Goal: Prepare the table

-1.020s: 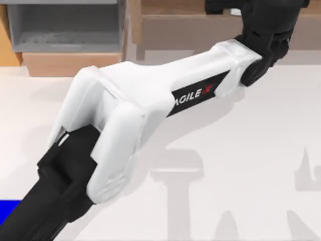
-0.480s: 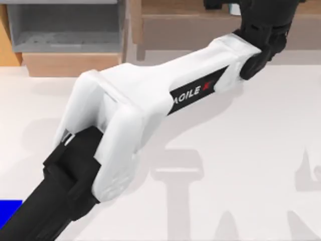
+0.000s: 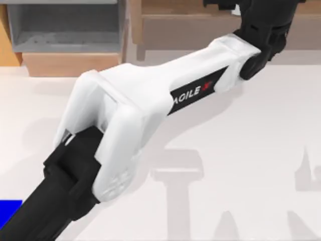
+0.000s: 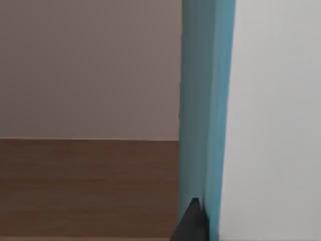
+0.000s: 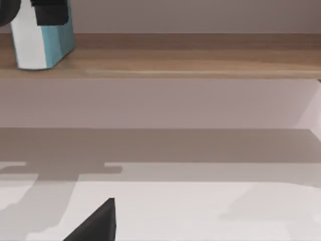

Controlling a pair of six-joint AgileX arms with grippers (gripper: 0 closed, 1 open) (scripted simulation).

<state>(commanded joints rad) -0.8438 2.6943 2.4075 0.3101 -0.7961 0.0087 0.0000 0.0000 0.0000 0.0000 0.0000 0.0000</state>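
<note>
The white table [image 3: 241, 150] spreads under my left arm, which reaches from the near left across to the wooden shelf [image 3: 190, 25] at the back. My left gripper [image 5: 49, 12] is shut on a blue and white box [image 5: 42, 42] that stands upright on the shelf [image 5: 175, 55]. In the left wrist view the box [image 4: 205, 100] is very close, and one dark fingertip [image 4: 193, 221] lies against its blue side. A dark part of my right gripper [image 5: 98, 226] hangs low over the table [image 5: 200, 211], facing the shelf.
A grey-lined box with a light-wood front [image 3: 65, 30] stands at the back left. A blue patch [image 3: 10, 213] lies at the table's near left edge. Arm shadows fall across the middle and right of the table.
My left arm has pushed a little farther toward the shelf over the last second, then held still. The right arm has not moved.
</note>
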